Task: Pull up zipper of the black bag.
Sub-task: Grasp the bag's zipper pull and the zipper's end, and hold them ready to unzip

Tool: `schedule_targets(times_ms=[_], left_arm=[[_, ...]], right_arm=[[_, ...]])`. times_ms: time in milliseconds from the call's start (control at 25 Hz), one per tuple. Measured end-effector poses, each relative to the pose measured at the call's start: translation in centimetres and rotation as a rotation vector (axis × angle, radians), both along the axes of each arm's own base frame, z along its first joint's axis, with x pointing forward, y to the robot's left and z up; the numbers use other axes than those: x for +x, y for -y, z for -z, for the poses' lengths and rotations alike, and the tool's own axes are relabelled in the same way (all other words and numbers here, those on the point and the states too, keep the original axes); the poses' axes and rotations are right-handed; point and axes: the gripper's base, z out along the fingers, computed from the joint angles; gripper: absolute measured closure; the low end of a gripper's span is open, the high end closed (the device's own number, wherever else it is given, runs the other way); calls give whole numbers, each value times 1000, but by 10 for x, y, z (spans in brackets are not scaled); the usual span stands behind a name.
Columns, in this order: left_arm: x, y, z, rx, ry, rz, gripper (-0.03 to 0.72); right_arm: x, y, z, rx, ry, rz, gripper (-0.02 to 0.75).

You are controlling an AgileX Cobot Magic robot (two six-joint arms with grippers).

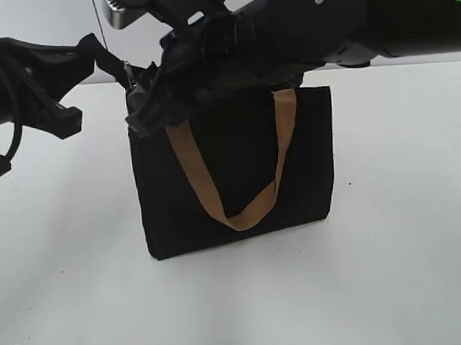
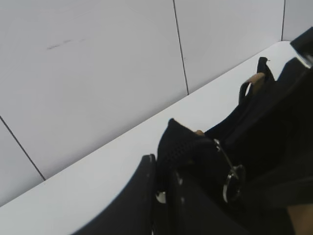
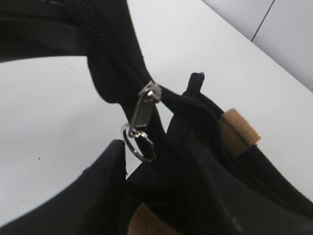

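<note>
Black fabric is filling the middle of the exterior view: the black bag (image 1: 234, 172) is standing upright on the white counter (image 1: 393, 272), and one tan handle (image 1: 238, 168) is hanging down its front face in a long loop.

At the bag's upper left corner the two arms are meeting. The left hand (image 1: 106, 59) is reaching in from the left edge, its dark fingers touching the corner of the bag's top edge. In the left wrist view a fold of the bag's fabric is sitting pinched between two black fingers (image 2: 142, 196), so the left hand is clenching the bag's corner.

The right arm is crossing over the top of the bag from the right side, and the right hand (image 1: 152, 103) is reaching its open fingers around the zipper pull near that same upper left corner, hiding the top edge there. The right hand is half open and closing, not yet clenched; its fingers are showing only as dark shapes at the bottom of the right wrist view, just beside the ring.

The zipper (image 3: 142, 117) is sitting on the black track near this corner, its silver slider tilting downward and its round ring pull dangling below it. In the left wrist view the same ring is hanging against the dark fabric. A second tan handle (image 3: 237, 132) is showing just to the right of the slider.
</note>
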Motion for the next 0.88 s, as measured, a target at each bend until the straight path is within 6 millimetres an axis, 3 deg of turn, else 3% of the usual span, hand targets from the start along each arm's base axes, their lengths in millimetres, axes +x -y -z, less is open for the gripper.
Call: schedule_targets(times_ms=[280,560,880], left_arm=[[0,0,0,0,-1,0,656],[0,0,0,0,-1,0,656],[0,-2,3,24,-30,-14,656]], right_arm=[[1,-4,6,-26,-30,-26,503],[2,-4,6,-26,-26,-26,737],[0,-4,7,-35,-42,-36,751]])
